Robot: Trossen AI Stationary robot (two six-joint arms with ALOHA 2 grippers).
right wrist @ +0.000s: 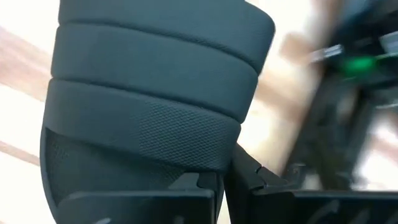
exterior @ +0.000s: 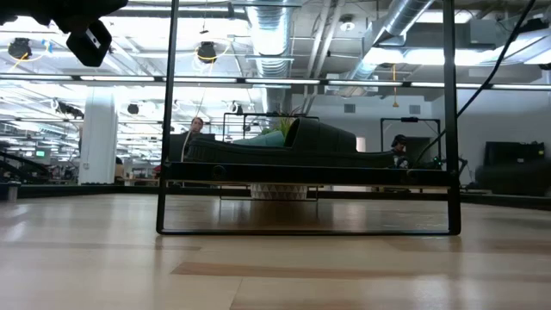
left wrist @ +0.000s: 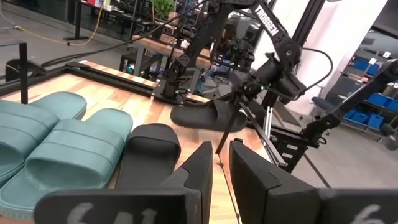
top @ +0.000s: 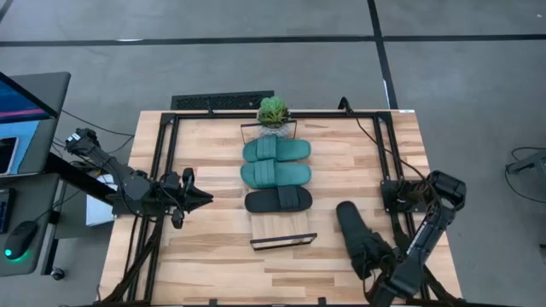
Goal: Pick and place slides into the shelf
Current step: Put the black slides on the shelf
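Note:
The shelf [top: 281, 226] is a light-wood plank running from the far side to the near side at the table's middle, with a black wire frame at its near end. Two teal slides [top: 275, 152] [top: 275, 175] and one black slide [top: 278, 200] lie flat on it, side by side. The second black slide [top: 352, 223] is in my right gripper [top: 374, 258], over the table's near right part. My left gripper [top: 207, 198] is slightly open and hovers left of the shelf, pointing at the black slide lying there [left wrist: 146, 152]. My right gripper pinches the black slide at the end where its ribbed strap [right wrist: 155, 112] sits, the fingers [right wrist: 252, 177] coming from the near right side along its length. The slide itself hides the exact place of contact. It is lifted clear of the table [left wrist: 208, 115], roughly level.
A small potted plant [top: 273, 111] stands at the shelf's far end. Black frame rails [top: 162, 170] [top: 384, 162] run along the table's left, right and far sides. Bare plank [top: 286, 228] shows between the black slide and the near wire frame. Bare wood lies between shelf and rails.

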